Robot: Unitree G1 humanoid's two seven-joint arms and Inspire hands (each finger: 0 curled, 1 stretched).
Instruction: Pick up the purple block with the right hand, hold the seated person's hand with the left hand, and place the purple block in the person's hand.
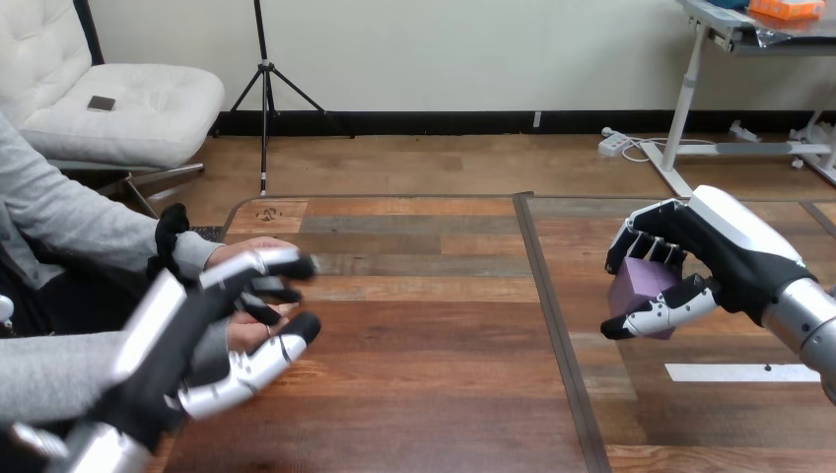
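The purple block (639, 284) is at the right of the wooden table (424, 325). My right hand (725, 251) is shut on it, fingers curled over its top and thumb against its near side; I cannot tell whether the block rests on the table. At the left, my left hand (197, 345) is open, with its fingers and thumb spread and pointing right. The person's hands lie just behind it, one showing above my fingers and the other between fingers and thumb. I do not see my fingers curled round either.
A dark seam (554, 335) runs front to back down the table between my two hands. A strip of white tape (741, 372) lies on the table near my right wrist. The person's grey-sleeved arms come in from the left edge.
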